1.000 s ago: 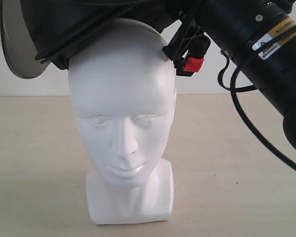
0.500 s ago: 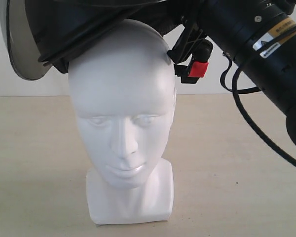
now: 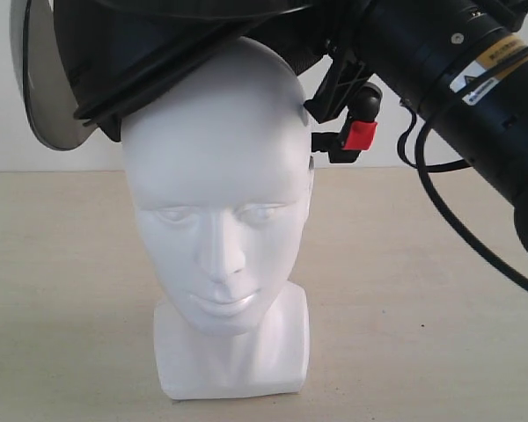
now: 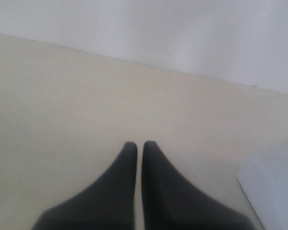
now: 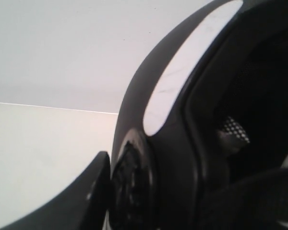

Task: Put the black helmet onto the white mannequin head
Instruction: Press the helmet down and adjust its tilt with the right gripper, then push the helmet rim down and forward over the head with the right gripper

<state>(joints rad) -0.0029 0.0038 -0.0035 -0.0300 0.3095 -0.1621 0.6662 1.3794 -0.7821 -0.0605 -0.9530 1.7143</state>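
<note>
You are viewing the white mannequin head (image 3: 216,193) standing upright on the pale matte table (image 3: 422,308). The black helmet (image 3: 150,53) is sitting tilted on its crown, with the glossy shell cut off by the frame's top edge. The smoky curved visor (image 3: 42,105) is overhanging at the left. The right arm (image 3: 458,79) is crowding the upper right, and the red buckle (image 3: 360,134) is dangling beside the temple. The right gripper (image 5: 113,182) appears to be clamping the helmet's rim. Only one finger (image 5: 86,196) is showing, against the outer shell. The left gripper (image 4: 139,146) is sitting closed and empty over the table.
</note>
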